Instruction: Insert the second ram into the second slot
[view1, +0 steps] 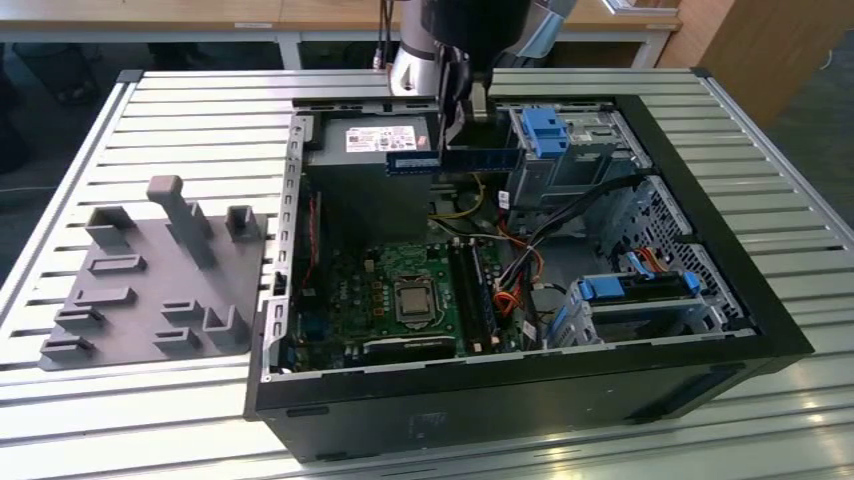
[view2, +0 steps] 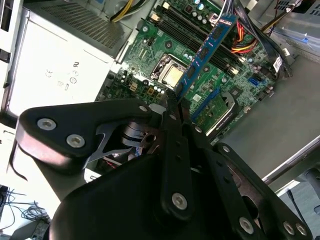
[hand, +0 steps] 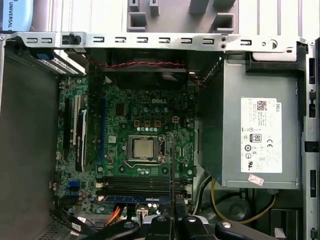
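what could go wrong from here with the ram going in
The second ram hangs in the end effector above the motherboard, not yet at the slots. A slightly skewed descent might jam it on a slot edge instead of seating it. The orange cables lie close beside the slots and might snag the stick.

In the exterior view, an open computer case (view1: 747, 330) sits on a slatted aluminium table (view1: 200, 110), with a grey fixture plate (view1: 147, 290) at its nine o'clock. Inside, the power supply (view1: 367, 140) lies at twelve o'clock from the green motherboard's (view1: 360, 290) processor socket (view1: 412, 300).
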